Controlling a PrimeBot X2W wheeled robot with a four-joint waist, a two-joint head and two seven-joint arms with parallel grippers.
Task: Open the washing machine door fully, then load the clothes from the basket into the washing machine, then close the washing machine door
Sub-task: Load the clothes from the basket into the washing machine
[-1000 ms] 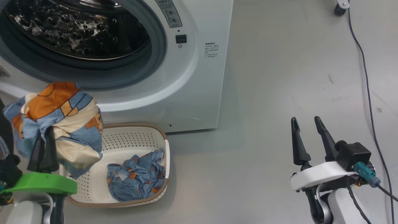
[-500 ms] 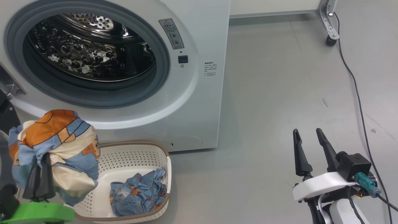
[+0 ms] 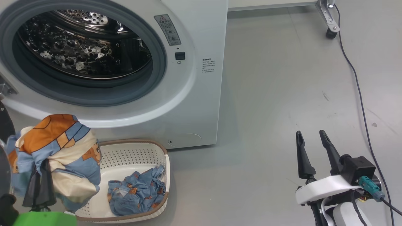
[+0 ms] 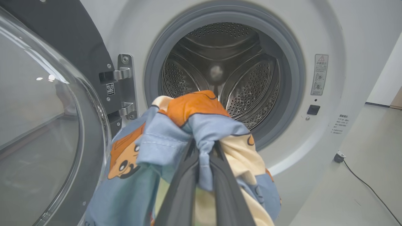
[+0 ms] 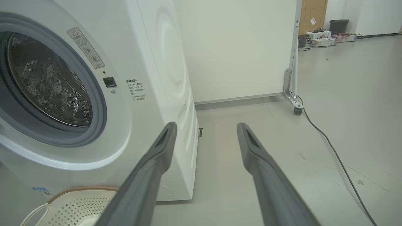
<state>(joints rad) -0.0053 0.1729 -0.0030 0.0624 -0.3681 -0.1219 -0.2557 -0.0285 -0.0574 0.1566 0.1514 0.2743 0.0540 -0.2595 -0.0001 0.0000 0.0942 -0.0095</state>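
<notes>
Loading's in hand: the left gripper [image 4: 204, 147] pinches the patchwork garment [image 4: 188, 119], with the drum [image 4: 220, 72] open at its twelve o'clock and the washing machine door [image 4: 37, 110] at nine; the right gripper [image 3: 310, 132] is spread, idle; next, I reckon, reach into the drum and let go; a blue garment [image 3: 136, 194] lies in the basket [image 3: 135, 150].

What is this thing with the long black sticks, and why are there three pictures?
It is a robot with two arms, and the sticks are its fingers. One picture comes from a camera on its head, looking down. The other two come from cameras on its wrists, looking along the fingers.

The left fingers are shut on a patchy garment, blue, orange and cream, held up in front of the washer. Its door is swung open. The right fingers are spread apart and hold nothing.

On the floor stands a basket with one blue garment in it.
</notes>
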